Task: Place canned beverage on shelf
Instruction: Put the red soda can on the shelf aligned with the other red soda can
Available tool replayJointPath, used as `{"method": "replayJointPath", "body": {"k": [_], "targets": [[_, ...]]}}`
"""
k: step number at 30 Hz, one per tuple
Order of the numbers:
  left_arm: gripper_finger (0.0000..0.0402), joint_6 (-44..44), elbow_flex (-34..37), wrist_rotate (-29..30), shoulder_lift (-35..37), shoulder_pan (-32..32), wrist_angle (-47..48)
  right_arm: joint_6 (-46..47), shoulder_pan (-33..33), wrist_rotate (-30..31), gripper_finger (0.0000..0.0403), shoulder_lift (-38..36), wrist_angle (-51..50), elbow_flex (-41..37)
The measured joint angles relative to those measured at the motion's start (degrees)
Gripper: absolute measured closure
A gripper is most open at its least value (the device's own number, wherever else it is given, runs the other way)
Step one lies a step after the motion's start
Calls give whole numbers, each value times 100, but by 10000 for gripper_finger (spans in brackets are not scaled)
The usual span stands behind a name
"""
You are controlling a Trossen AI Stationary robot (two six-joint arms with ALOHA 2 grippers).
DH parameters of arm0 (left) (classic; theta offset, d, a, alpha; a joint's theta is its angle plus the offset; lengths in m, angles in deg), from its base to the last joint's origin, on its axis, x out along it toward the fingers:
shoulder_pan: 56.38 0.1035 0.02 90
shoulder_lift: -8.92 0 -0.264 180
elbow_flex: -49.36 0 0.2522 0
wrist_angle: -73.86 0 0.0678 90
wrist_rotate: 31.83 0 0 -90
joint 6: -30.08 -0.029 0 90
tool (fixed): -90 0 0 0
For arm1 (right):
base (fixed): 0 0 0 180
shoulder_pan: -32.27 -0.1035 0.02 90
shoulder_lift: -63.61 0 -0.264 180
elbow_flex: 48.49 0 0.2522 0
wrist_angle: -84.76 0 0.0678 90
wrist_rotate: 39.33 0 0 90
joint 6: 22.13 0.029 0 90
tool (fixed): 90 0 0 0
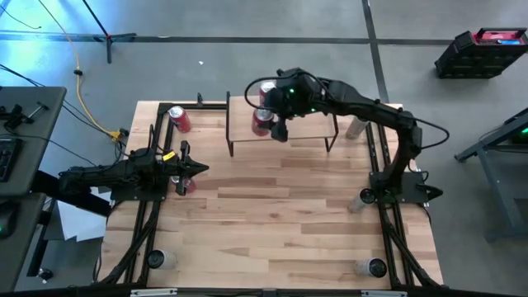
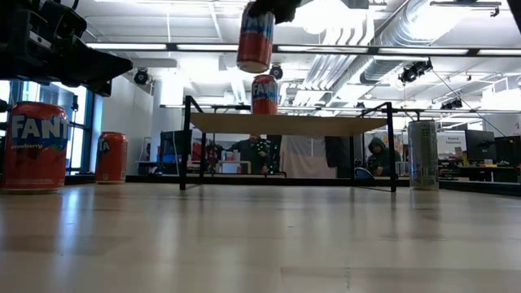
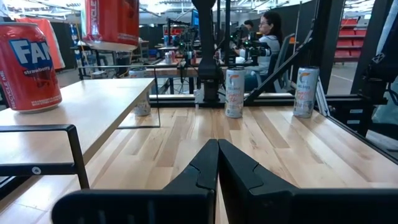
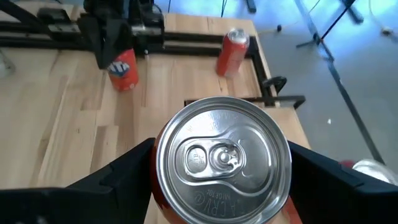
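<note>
High view has the right gripper point(image 1: 279, 125) reaching to the table's 12 o'clock side, over the left half of the shelf point(image 1: 305, 125). Its jaws are closed around a red can point(image 1: 262, 120), one finger on each side. Right wrist view looks straight down on that can's silver lid point(image 4: 221, 160), with both dark fingers point(image 4: 118, 177) pressed against its sides. Low view shows the held can point(image 2: 255, 37) hanging upright in the air, clear above the plank top point(image 2: 285, 123), not touching it. A second red can point(image 2: 264, 94) stands on the shelf, just below and a little behind the held one; from above it sits at about 12 o'clock of the held can point(image 1: 266, 91).

Off the shelf, a third red can point(image 1: 179, 119) stands near the table's 10 o'clock corner, and a fourth point(image 1: 188, 183) stands on the table beneath the left gripper point(image 1: 198, 168), behind its tip. That gripper waits at the 9 o'clock side with its jaws pressed together and holding nothing, as the left wrist view shows point(image 3: 217, 163). Two pale slim cans point(image 3: 234, 92) point(image 3: 305, 92) stand at the table's far side in that view. People sit at desks in the room beyond.
</note>
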Motion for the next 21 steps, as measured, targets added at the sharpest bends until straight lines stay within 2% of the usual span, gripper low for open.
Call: {"method": "replayJointPath", "body": {"k": [7,15,21], "targets": [[398,-1,0,0,1,1,0,-152,218,93,114,129,-212,-127],[398,-2,0,0,2,0,-1,-309,514,33,114,124,137,-838],[398,0,0,0,2,0,-1,-275,704,-405,114,60,658,-1140]]}}
